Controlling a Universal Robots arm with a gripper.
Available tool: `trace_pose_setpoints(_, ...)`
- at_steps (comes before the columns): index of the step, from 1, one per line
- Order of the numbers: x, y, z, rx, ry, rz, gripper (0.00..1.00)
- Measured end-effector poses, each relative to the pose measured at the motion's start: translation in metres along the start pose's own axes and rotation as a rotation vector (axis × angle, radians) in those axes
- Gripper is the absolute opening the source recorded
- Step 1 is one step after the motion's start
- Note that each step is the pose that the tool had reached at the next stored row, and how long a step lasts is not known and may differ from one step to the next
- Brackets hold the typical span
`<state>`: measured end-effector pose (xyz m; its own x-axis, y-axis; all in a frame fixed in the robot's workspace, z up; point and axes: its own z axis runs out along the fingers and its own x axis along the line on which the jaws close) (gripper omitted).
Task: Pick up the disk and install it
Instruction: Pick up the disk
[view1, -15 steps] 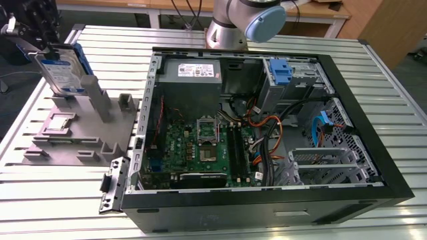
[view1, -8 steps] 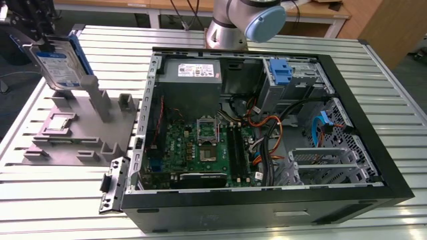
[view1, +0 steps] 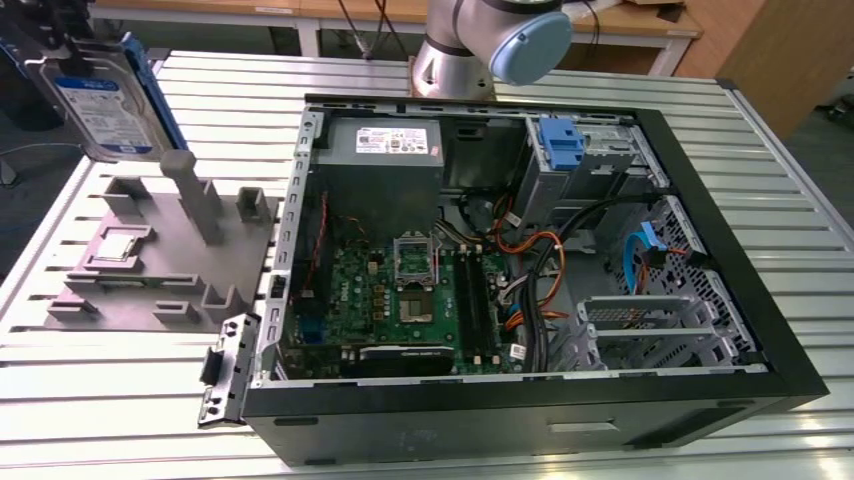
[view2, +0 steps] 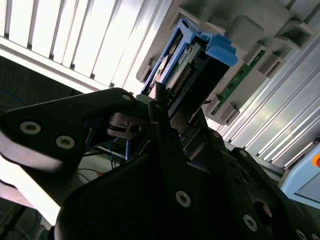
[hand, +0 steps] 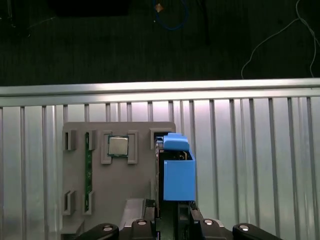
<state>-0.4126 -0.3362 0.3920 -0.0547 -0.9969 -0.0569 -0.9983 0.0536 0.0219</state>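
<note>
One arm does the work here, and its gripper (hand: 172, 207) is clenched on the disk (view1: 96, 105), the fingers pinching one end of it. The disk hangs in the air above the grey fixture (view1: 147, 265), over that fixture's far corner in the exterior view, and looks clear of the fixture's posts, though the gap is narrow.

The disk's long axis runs straight out from the gripper and down toward the fixture, close to upright with a slight tilt. In both wrist views it stands on edge between the fingers, extending directly away from them.

The disk is a flat silver-grey slab. Its blue-and-white label faces the exterior camera, and a blue bracket (hand: 178, 172) is clipped along its sides and over its outer end.

The open computer case (view1: 747, 330) lies flat on the slatted table (view1: 120, 390), well apart from the disk, on the exterior view's right of the fixture. A processor chip (hand: 118, 146) sits in one of the fixture's pockets.
</note>
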Motion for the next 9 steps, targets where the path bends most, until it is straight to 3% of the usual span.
trace_pose_setpoints(1,-0.0002,0.0001,-0.0036,0.0000,0.0001,0.000,0.35)
trace_pose_setpoints(2,-0.0009,0.0003,-0.0152,-0.0001,0.0000,0.000,0.35)
trace_pose_setpoints(9,-0.0026,0.0010,-0.0461,-0.0001,0.0000,0.000,0.35)
